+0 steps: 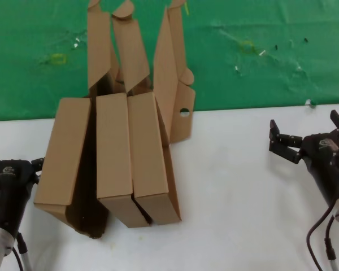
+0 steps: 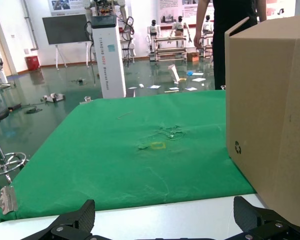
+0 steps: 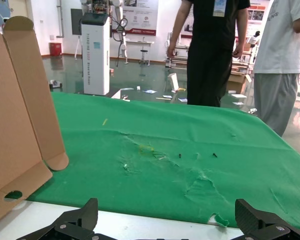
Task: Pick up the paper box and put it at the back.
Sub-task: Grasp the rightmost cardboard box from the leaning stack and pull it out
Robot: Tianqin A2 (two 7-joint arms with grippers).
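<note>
Several brown cartons stand packed on edge on the white table. The paper box is at the right end of the row, with its lid open, rounded flaps up and a round hole in one wall. It also shows in the right wrist view. The green cloth lies behind the row. My left gripper is open and empty at the front left, next to the leftmost carton. My right gripper is open and empty at the right, well apart from the box.
The other cartons fill the table's middle, and their open lids lean over the cloth. Bare white tabletop lies between the row and my right gripper. People and equipment stand beyond the table.
</note>
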